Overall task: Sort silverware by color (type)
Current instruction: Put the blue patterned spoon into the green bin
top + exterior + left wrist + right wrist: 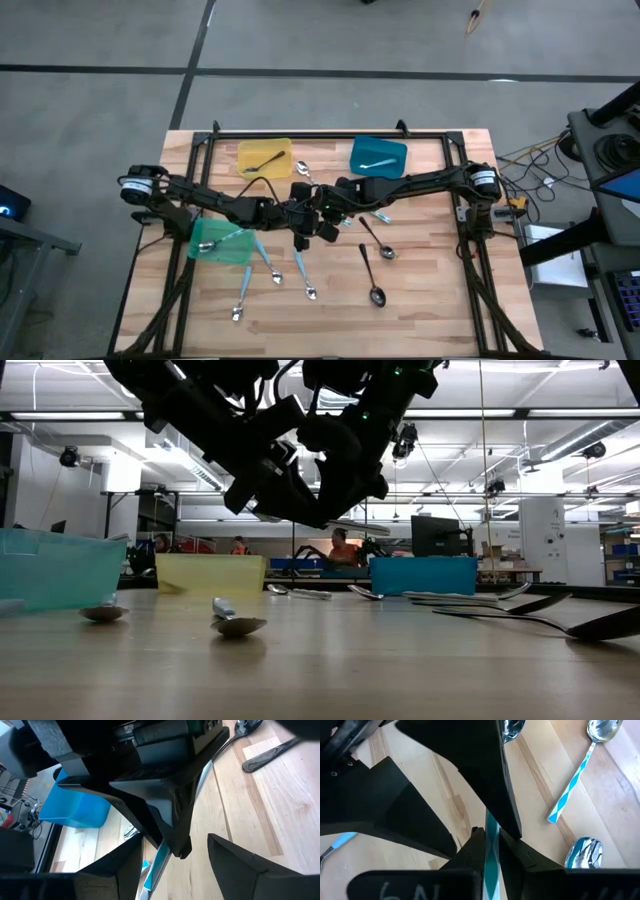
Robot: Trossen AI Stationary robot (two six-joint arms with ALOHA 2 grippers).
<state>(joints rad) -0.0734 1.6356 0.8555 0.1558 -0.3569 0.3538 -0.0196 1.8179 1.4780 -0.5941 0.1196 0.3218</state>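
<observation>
While both arms crowd together over the middle of the table (420, 300), we risk a fumbled handover: if our right gripper (490, 851) lets go before the left closes, the blue-handled spoon (491, 847) it carries drops back among the silverware. Its fingers are pinched nearly shut on that striped handle, to the right of the green bin (222, 243). Our left gripper (172, 865) stands half open around the same spot and grips nothing, as far as we can judge. Other spoons lie loose forward of the green bin; one dark spoon (375, 280) rests well to its right. The yellow bin (265, 158) and blue bin (379, 155) sit behind.
</observation>
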